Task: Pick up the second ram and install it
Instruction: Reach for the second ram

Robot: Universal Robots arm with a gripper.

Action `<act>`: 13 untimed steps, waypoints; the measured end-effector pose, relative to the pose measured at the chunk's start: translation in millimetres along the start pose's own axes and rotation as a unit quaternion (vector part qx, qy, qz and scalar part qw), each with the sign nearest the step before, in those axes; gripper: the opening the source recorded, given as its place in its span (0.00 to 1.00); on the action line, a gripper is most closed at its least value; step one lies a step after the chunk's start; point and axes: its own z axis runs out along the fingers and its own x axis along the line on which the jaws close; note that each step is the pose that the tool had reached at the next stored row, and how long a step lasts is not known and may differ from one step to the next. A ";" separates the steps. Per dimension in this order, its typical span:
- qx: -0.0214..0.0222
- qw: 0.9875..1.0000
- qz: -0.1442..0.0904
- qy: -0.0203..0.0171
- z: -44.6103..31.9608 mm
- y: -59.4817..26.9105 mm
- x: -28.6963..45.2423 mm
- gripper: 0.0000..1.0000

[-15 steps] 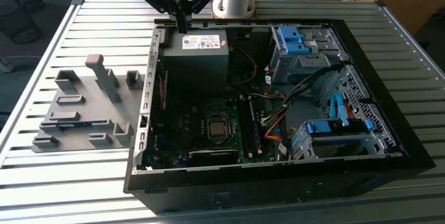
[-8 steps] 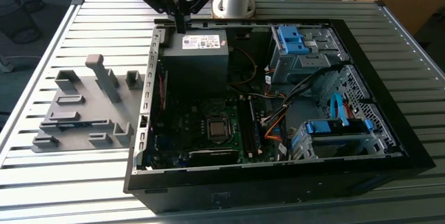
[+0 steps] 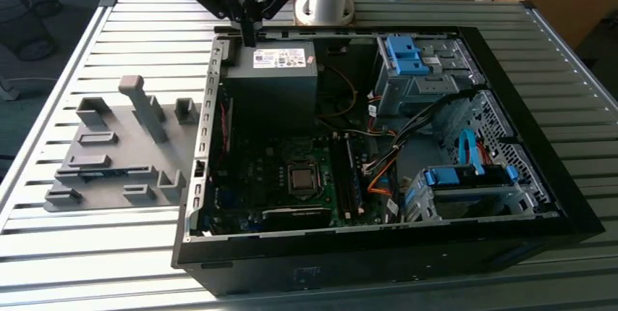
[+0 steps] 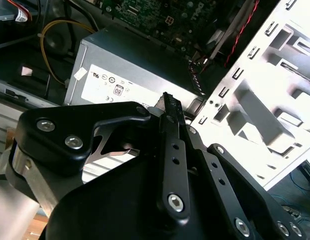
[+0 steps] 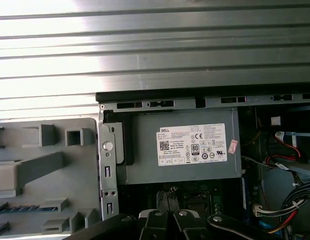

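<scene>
In the exterior view my gripper point(image 3: 249, 35) hangs over the far left corner of the open computer case point(image 3: 386, 242), just above the power-supply box point(image 3: 275, 65). Its two thin black fingers point(image 4: 168, 102) are shut together, and I see nothing between them. A dark, bluish, long narrow strip that looks like the second ram point(image 3: 104, 173) lies in a slot of the pale grey holder plate point(image 3: 145, 126), on the table to the exterior view's left of the case. It also appears in the first wrist view as the ram point(image 5: 15, 207). The gripper is well apart from it.
The motherboard point(image 3: 289, 181) lies in the case floor, with a green stick standing in a memory slot point(image 3: 346, 181). Blue drive cages point(image 3: 410, 54) and loose cables point(image 3: 386, 159) take up the exterior view's right side. The case's metal side wall point(image 3: 208, 123) separates the holder from the inside.
</scene>
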 end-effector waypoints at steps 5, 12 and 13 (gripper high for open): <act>0.000 1.000 0.000 0.000 0.1 -0.1 1.5 0.11; 0.000 1.000 0.000 0.000 0.3 -0.3 3.5 0.11; 0.000 1.000 0.000 0.000 0.4 -0.3 3.8 0.11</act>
